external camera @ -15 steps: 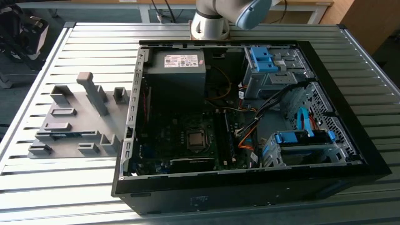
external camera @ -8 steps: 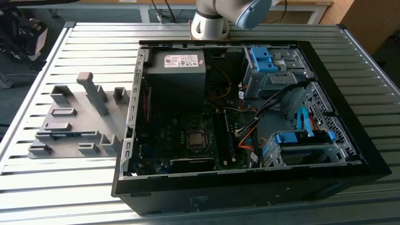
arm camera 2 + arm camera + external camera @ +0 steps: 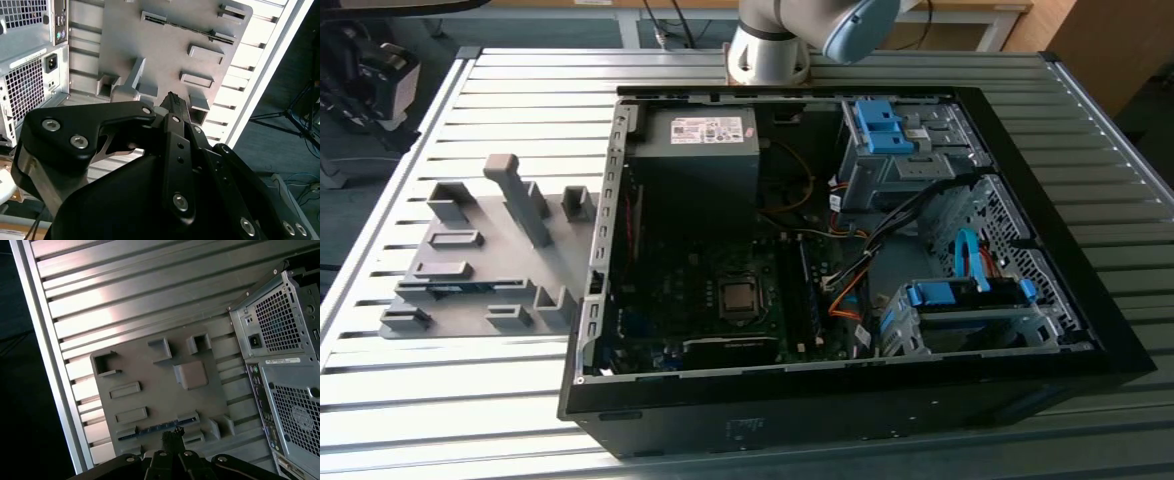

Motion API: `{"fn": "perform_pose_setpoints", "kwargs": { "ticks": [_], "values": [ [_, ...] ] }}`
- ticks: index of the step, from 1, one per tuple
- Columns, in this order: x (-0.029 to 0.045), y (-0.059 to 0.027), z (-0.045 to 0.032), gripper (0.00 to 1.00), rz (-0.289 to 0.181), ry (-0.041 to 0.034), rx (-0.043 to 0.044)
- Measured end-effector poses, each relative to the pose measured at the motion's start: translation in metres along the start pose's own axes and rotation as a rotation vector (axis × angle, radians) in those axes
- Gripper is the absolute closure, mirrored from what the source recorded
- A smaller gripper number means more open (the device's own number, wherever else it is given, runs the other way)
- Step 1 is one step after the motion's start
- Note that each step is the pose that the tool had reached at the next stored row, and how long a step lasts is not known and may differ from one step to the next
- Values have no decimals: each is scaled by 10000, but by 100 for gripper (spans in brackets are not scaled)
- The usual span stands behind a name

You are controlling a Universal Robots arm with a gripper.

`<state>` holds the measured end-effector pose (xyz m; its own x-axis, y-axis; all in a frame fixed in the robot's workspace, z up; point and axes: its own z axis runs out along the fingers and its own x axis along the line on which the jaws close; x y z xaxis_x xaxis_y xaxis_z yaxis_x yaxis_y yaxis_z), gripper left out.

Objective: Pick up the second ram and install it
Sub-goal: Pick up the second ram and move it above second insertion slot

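Hovering gripper, seemingly above second ram.

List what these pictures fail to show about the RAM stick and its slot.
- Second ram: edge-on in the grey tray, first wrist view; chips unreadable, contact with the gripper unclear.
- Motherboard memory slots: exterior view, too dark and small.
- Arm: cut by the exterior view's top edge.

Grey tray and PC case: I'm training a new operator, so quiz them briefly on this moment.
1. True or false: the second ram lies in the grey tray.
2. The tray sits A) to the exterior view's left of the computer case, B) to its right, C) inside it.
3. Fill in: in the first wrist view, the gripper is nearest the ___.
Key: 1 true; 2 A; 3 second ram.
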<state>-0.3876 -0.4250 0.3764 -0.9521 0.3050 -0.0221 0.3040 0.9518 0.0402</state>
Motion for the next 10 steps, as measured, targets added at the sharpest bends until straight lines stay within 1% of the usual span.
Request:
{"fn": "perform_pose_setpoints", "kwargs": {
  "ticks": [4,5,10],
  "values": [
    [0,0,0,89,9,-1,0],
    [0,0,0,89,-56,1,-2],
    [0,0,3,89,-943,36,-22]
  ]
}}
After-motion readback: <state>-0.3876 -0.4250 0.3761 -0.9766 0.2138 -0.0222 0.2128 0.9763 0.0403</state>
